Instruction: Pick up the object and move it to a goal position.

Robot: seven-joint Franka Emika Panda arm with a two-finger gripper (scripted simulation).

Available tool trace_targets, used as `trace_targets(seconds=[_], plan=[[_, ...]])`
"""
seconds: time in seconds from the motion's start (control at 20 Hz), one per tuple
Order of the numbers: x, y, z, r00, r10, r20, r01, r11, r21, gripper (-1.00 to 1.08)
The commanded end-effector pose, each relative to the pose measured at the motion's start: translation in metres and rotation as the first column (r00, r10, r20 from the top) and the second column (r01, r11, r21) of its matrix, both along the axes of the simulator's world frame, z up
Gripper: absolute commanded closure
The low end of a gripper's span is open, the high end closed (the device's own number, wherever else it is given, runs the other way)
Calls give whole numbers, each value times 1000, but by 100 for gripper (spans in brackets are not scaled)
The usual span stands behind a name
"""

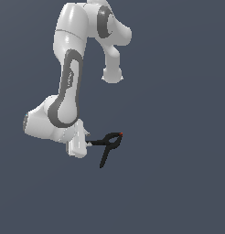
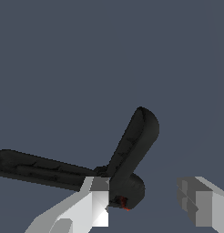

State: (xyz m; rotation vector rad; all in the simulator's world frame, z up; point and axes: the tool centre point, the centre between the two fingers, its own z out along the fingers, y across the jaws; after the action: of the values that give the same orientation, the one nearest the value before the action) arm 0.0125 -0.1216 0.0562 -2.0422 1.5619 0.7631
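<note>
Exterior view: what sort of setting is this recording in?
Most likely a bare simulator scene, not a real room: flat, featureless grey-blue ground, a smoothly rendered white arm, and only a small black clamp beside its tool.

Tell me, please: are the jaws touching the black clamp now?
Cannot tell. In the wrist view one finger overlaps the clamp, the other stands apart; the exterior view is too small.

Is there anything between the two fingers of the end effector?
Yes. In the wrist view, the spring clamp's head sits between the fingers, against one; beside the other, only bare background shows.
</note>
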Motion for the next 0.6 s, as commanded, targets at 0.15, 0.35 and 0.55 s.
trace_targets(seconds=[0.15,0.35,0.55], plan=[[2,-16,-11,987,-135,-86,142,986,85,-20],[2,-23,-15,975,-184,-124,199,973,118,-20],[2,-26,-17,969,-205,-141,223,966,132,-20]])
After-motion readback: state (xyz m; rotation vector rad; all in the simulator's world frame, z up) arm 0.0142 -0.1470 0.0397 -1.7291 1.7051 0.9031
